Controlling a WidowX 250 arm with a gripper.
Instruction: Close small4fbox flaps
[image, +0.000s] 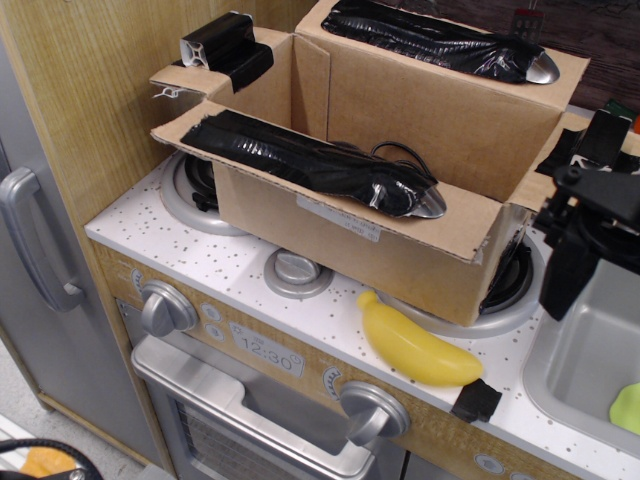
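The small4fbox (400, 250), a brown cardboard box with a white label on its near long side, stands open on the toy stove top. The near long flap (300, 165) folds outward and carries a black-taped bundle. The far long flap (450, 95) folds outward with another bundle on top. The left short flap (215, 60) carries a black-taped block. The right short flap (535, 190) is partly hidden by my black gripper (585, 240), which hangs just right of the box's right end. I cannot see how its jaws stand.
A yellow banana (415, 345) lies on the speckled counter (200, 250) in front of the box. A small black block (477, 400) sits at the counter's front edge. A steel sink (590, 370) at right holds a green thing (628, 408). A wooden panel (90, 90) rises at left.
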